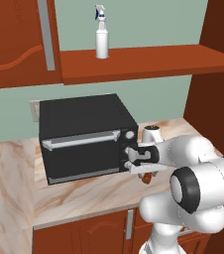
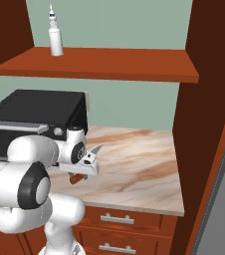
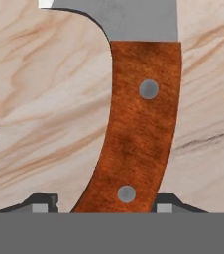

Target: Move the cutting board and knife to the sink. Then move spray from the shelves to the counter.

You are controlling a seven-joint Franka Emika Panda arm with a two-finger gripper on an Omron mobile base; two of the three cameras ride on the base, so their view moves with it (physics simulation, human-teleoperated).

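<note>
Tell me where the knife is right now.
The knife is held above the counter just right of the black oven. In the hand view its handle sits between the fingertips of the gripper.

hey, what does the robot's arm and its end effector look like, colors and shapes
The arm is glossy white, built from fat rounded segments, with dark, nearly black rings at the joints. The end effector is a small white block behind a dark wrist section; its two short fingers end in small dark grey tips. No cables show.
</note>
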